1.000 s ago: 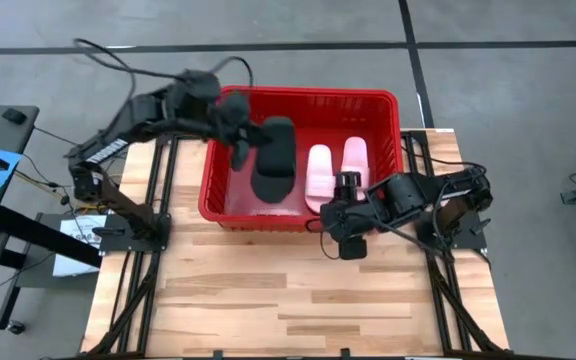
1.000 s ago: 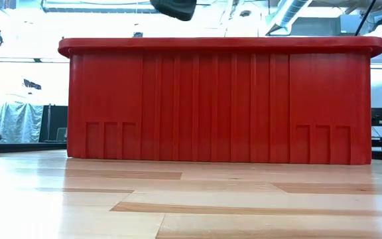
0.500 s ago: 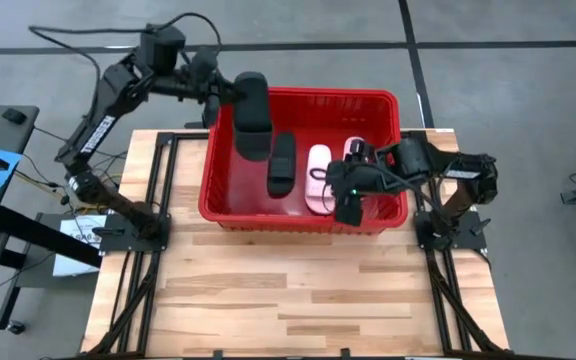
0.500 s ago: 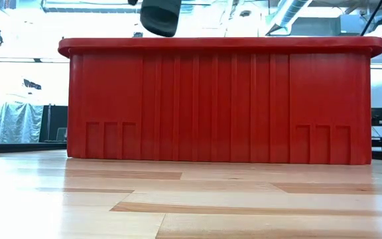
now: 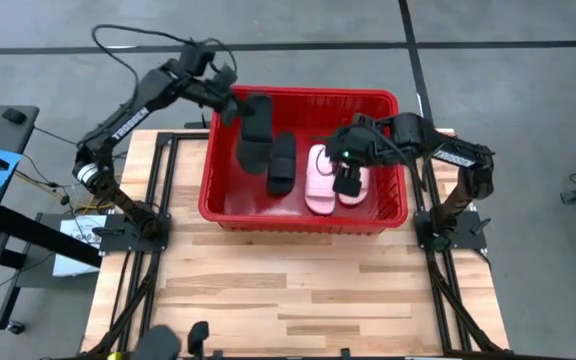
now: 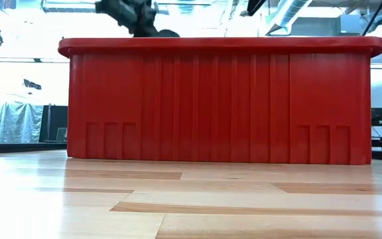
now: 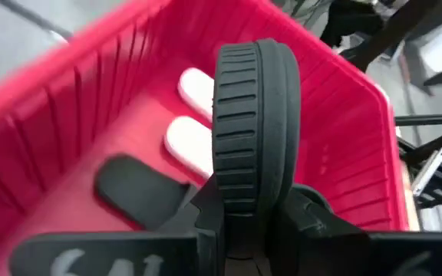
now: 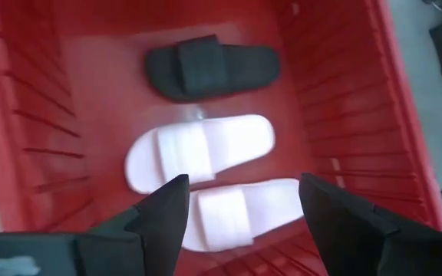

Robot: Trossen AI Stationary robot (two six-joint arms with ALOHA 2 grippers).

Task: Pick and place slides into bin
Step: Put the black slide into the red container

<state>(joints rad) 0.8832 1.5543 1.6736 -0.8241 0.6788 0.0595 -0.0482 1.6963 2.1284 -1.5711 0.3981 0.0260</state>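
Note:
The red bin (image 5: 303, 205) stands at the table's far middle; its near wall fills the low view (image 6: 221, 99). Inside it lie a black slide (image 5: 282, 163) and two light pink slides (image 5: 318, 182) (image 5: 356, 190), side by side on their soles. My left gripper (image 5: 232, 106) is over the bin's far left corner, shut on the second black slide (image 5: 255, 135). My right gripper (image 5: 347, 181) hangs open and empty high above the pink slides; its wrist view shows them (image 8: 198, 153) (image 8: 240, 211) and the black one (image 8: 209, 67). My left gripper pinches the black slide by the end nearest it (image 7: 244, 226), one finger (image 7: 206, 222) on each side. It comes slanting down from the bin's far left. The slide reaches on past the fingers over the bin, on its edge. Its lower end (image 5: 251, 165) is clear of the floor.
The bin's tall slatted walls and rolled rim (image 5: 298, 95) are below both grippers. Bare wooden table (image 5: 288, 290) stretches from the bin to the near edge. Black frame rails run along the table's left (image 5: 153, 230) and right (image 5: 438, 240) sides.
My left gripper has carried the black slide from high over the bin's middle toward its far left corner, and down, still above the rim. My right gripper has gone from just outside the bin's near wall over the rim toward the far edge, and now hangs above the pink slides.

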